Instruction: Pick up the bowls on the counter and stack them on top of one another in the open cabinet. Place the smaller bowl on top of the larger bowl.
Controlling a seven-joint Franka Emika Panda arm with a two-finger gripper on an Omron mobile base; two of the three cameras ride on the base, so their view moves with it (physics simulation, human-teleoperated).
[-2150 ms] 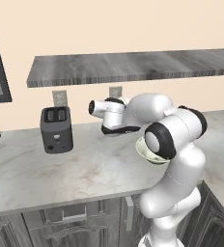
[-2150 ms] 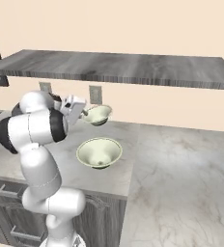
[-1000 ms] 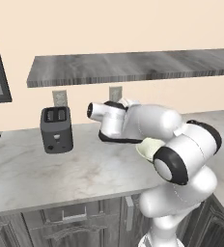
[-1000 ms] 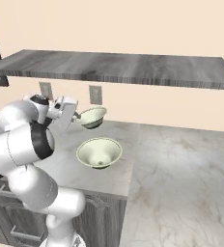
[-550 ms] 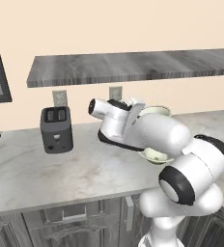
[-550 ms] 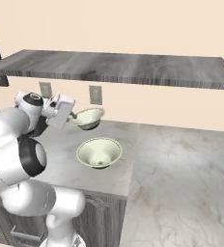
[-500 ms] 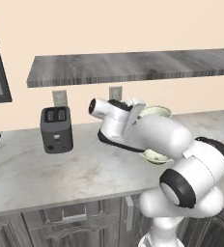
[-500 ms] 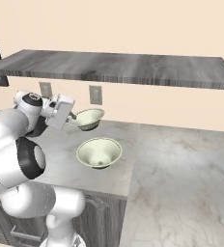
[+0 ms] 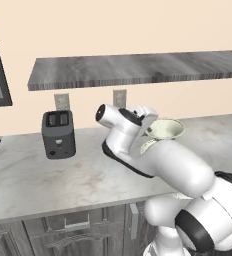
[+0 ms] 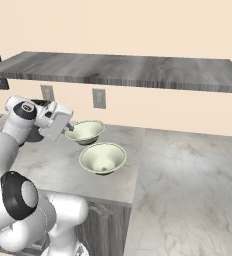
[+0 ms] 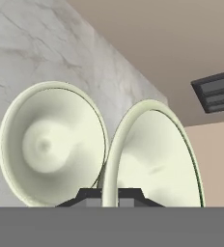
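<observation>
Smaller bowl is clamped by its rim in the claw, lifted off the tabletop; larger bowl sits just below-beside; nothing placed in the open cabinet overhead yet.

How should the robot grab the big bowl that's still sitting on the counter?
Probably by its rim. The larger bowl sits upright and open on the counter, and its thin flared edge suits two fingers, one inside and one outside. Coming down from above looks easiest. First the gripper must put away the smaller bowl, pinched the same way.
</observation>
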